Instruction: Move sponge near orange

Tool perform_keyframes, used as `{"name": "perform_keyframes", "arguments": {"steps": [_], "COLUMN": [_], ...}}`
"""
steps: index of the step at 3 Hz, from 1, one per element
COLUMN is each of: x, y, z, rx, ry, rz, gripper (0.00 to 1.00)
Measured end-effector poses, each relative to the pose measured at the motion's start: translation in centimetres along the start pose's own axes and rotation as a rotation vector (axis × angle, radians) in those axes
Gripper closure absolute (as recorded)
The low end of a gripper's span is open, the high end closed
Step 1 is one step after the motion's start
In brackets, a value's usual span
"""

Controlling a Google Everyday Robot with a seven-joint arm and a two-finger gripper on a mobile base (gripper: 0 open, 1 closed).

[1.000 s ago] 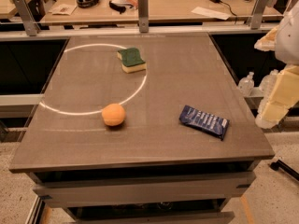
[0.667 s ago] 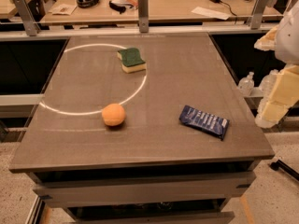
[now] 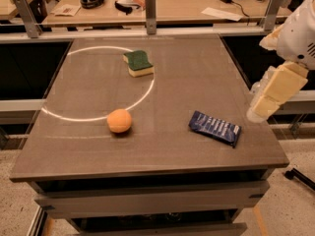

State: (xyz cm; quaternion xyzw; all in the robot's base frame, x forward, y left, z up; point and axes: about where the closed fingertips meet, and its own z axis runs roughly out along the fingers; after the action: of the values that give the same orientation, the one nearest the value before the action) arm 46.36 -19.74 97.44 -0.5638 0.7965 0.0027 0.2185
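The sponge (image 3: pixel 138 63), dark green on top with a pale yellow body, lies flat at the far middle of the brown table (image 3: pixel 197 73), on the rim of a white circle painted on it. The orange (image 3: pixel 119 120) sits nearer the front left, also by the circle's line, well apart from the sponge. My gripper (image 3: pixel 266 102), cream-coloured under a white arm, hangs off the table's right edge, far from both and holding nothing that I can see.
A dark blue snack packet (image 3: pixel 215 128) lies at the front right of the table, close to the gripper. Behind the table runs a metal rail (image 3: pixel 147 31) with posts, and beyond it a desk with headphones, papers and cables.
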Motion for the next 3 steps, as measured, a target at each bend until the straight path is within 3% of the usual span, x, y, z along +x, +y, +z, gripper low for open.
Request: {"name": "perform_keyframes", "arguments": {"steps": [3], "x": [-2.0], "y": [-4.6], "z": [2.2], "rx": [0.201], "ry": [-0.279], "rz": [0.064], "gripper": [0.0]}}
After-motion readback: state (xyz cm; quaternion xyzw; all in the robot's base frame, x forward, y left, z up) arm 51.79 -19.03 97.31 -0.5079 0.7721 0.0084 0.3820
